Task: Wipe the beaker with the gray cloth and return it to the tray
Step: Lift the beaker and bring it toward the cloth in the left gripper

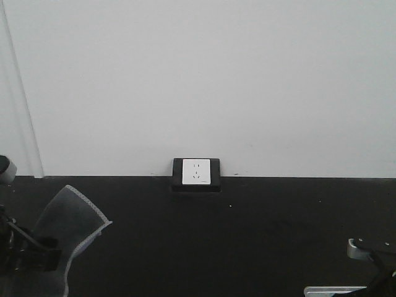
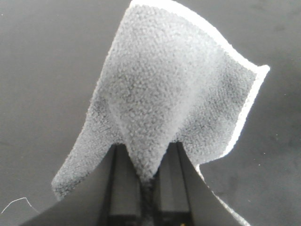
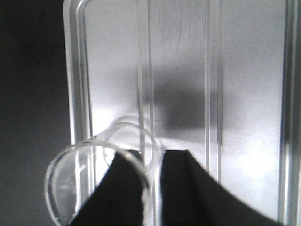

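The gray cloth (image 2: 174,89) hangs spread out with a pale edge, a fold of it pinched in my left gripper (image 2: 147,157), which is shut on it. In the front view the cloth (image 1: 71,223) is at the lower left above the black table, and the left gripper (image 1: 28,255) is at its left side. A clear glass beaker (image 3: 70,188) is held over the silvery tray (image 3: 244,94). My right gripper (image 3: 153,155) is shut on the beaker's wall, with one finger inside the rim. A corner of the tray (image 1: 331,289) shows at the bottom right.
A black tabletop (image 1: 235,241) runs back to a white wall. A white power socket in a black frame (image 1: 196,172) sits at the table's far edge, in the middle. A thin white thread (image 2: 16,203) lies on the table.
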